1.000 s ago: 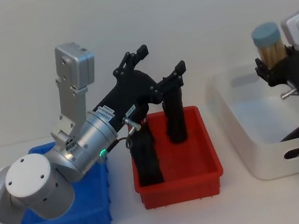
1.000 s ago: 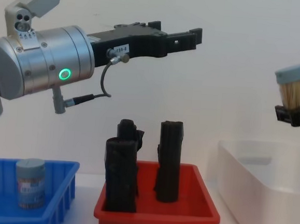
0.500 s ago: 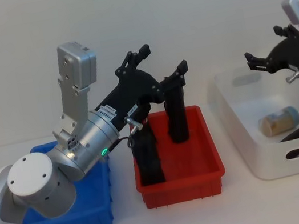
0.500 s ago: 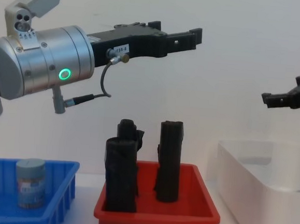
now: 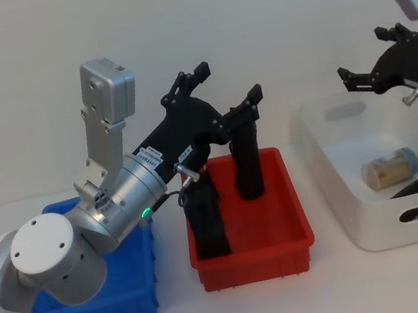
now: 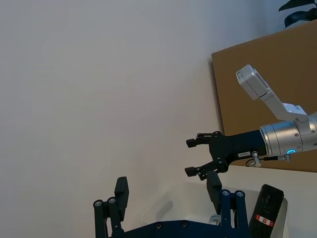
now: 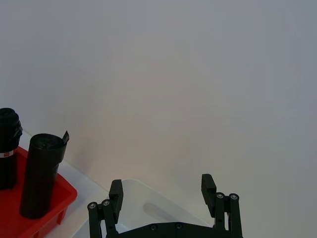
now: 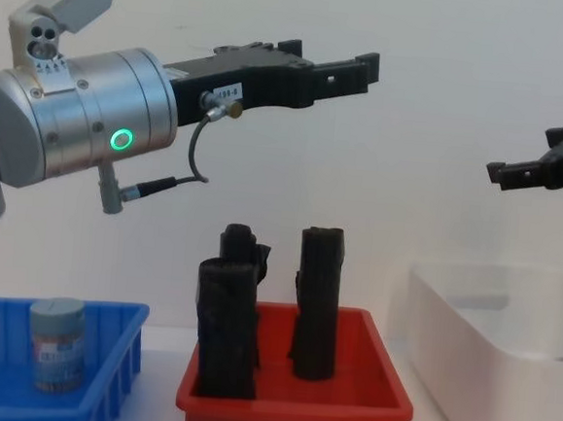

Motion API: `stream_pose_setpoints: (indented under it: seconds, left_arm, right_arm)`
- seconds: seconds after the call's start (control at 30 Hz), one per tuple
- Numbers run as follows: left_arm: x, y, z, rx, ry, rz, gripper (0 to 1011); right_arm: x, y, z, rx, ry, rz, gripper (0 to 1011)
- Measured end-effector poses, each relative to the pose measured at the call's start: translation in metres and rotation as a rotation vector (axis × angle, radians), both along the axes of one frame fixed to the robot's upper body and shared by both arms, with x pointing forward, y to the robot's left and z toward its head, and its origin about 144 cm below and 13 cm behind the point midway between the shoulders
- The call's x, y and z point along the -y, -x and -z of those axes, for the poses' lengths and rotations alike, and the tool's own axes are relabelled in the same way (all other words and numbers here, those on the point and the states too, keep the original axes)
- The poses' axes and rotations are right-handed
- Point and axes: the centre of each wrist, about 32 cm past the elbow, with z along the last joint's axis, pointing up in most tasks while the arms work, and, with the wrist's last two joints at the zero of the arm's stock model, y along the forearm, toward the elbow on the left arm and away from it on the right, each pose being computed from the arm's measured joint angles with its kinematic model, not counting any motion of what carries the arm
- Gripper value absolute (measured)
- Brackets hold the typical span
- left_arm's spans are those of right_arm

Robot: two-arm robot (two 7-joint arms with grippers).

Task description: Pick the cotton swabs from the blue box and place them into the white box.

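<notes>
Right now I am seeing one jar of cotton swabs (image 5: 390, 167) lying on its side in the white box (image 5: 341, 214) at lower right, and one more jar (image 8: 56, 342) standing in the blue box (image 8: 101, 391) at lower left. Three black rolls (image 5: 243, 154) are standing in the red bin (image 5: 253, 266) at centre. My right gripper (image 5: 369, 67) is hovering empty above the white box, jaws spread; my left gripper (image 5: 226, 89) is hanging open over the red bin.

The left arm (image 8: 84, 122) is a brushed silver cylinder with a green ring light, a black cable and a white label. Both grippers, left (image 5: 225, 89) and right (image 5: 369, 63), are black linkages with visible screws. A grey camera block (image 5: 104, 90) sits above the left arm's wrist.
</notes>
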Motion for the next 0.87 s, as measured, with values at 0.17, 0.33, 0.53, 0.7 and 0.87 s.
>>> stream_pose_setpoints:
  seconds: [0.17,0.33,0.53,0.7,0.87]
  left_arm:
    - [0.0,0.0,0.0,0.0,0.0,0.0,1003]
    - [0.0,0.0,0.0,0.0,0.0,0.0,1003]
    - [0.0,0.0,0.0,0.0,0.0,0.0,1003]
    - [0.0,0.0,0.0,0.0,0.0,0.0,1003]
    - [0.0,0.0,0.0,0.0,0.0,0.0,1003]
  right_arm:
    - [0.0016,-0.0013,-0.0027,-0.001,0.006,-0.012,1002]
    - [0.0027,-0.002,-0.0043,-0.003,0.009,-0.02,1002]
    - [0.0035,-0.0026,-0.0056,-0.004,0.011,-0.026,1002]
    - [0.004,-0.003,-0.0065,-0.004,0.012,-0.029,1002]
    - [0.0044,-0.0032,-0.007,-0.004,0.013,-0.031,1002]
